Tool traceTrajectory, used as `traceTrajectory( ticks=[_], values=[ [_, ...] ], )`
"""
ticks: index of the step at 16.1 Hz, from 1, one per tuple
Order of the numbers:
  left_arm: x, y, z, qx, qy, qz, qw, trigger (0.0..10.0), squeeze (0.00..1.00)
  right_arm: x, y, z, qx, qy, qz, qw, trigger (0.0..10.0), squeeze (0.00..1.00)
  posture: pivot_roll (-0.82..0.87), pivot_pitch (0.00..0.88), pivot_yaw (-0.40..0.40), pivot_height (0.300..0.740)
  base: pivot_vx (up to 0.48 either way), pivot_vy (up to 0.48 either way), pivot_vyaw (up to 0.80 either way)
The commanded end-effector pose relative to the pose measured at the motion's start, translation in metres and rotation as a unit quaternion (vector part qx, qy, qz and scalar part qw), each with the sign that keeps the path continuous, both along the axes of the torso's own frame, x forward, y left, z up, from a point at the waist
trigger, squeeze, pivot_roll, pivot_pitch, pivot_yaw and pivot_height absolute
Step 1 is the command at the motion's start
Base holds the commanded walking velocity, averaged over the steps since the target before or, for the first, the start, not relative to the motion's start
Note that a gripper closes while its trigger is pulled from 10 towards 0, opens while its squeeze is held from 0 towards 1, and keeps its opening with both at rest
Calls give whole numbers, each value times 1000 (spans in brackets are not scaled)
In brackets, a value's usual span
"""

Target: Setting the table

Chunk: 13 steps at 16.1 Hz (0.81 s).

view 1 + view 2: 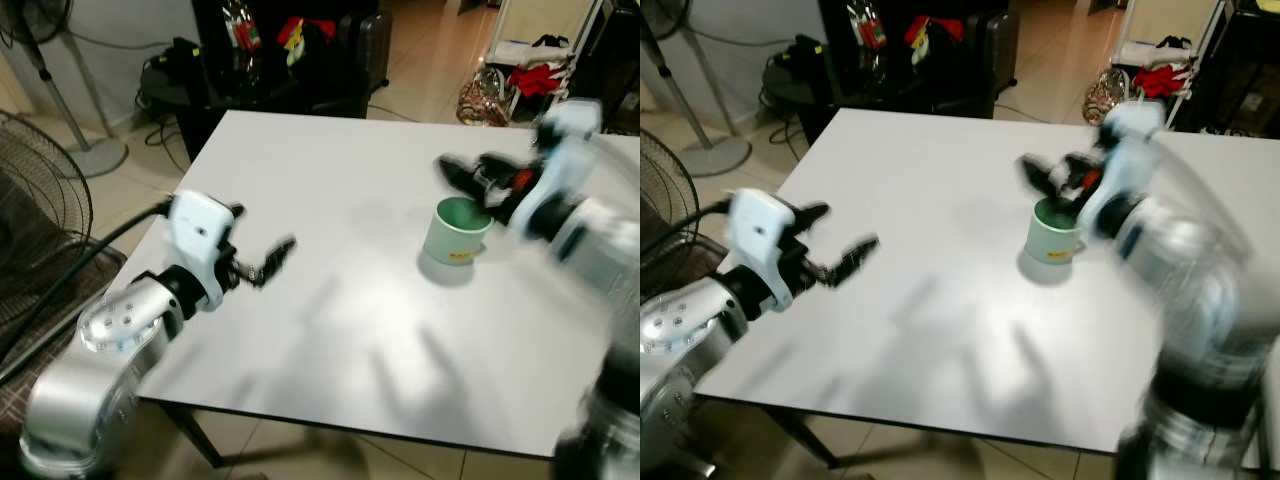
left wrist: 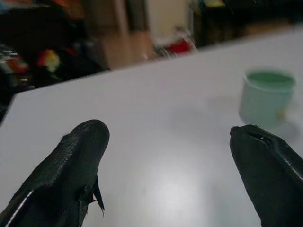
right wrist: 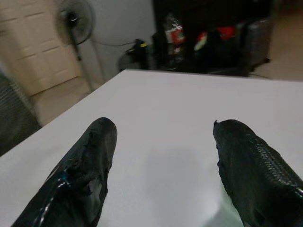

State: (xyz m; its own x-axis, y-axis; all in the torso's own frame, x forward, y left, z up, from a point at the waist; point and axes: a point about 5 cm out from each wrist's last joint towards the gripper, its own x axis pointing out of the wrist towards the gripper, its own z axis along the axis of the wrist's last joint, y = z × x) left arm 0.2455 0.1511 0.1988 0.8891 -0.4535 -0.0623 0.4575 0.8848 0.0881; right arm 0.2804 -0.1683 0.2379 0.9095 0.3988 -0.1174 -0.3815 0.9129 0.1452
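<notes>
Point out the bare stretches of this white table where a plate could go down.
The white table is bare between the left gripper and the green cup, and across its far half toward the dark furniture. The near middle, before the front edge, is also free. The only crowded spot is around the cup, where the right gripper hovers.

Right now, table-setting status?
Done: one green cup stands upright on the white table. In hand: nothing; the right hand hovers open just above the cup, blurred, and the left hand is open over the near-left edge. Left: all other settings.
</notes>
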Motion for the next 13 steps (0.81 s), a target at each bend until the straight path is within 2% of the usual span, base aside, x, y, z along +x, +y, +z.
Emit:
traceTrajectory(
  ticks=[1,2,4,6,9,13],
  values=[
    [-1,5,0,3,-1,31,1000,10000,706,-7,6,5,-16,-40,4,999,10000,1000,-136,9,69,740,0,0,0],
    [-4,7,-2,5,-7,58,998,10000,1000,-18,17,-5,-25,-52,18,998,10000,1000,-134,14,65,740,0,0,0],
    [-8,11,-5,5,-15,100,995,10000,1000,-30,29,-19,-30,-52,20,998,10000,1000,-127,20,53,740,0,0,0],
    [-19,13,-7,-4,-22,147,989,10000,1000,-46,37,-37,-75,-53,19,996,10000,1000,-120,24,40,740,0,-161,0],
    [-31,10,-11,-4,-14,165,986,10000,1000,-57,40,-56,-39,-30,11,999,10000,1000,-104,27,23,740,0,-325,0],
    [-32,11,-13,7,-13,168,986,10000,1000,-63,45,-62,-25,-34,19,999,10000,1000,-103,27,33,740,0,-318,0]
  ],
)
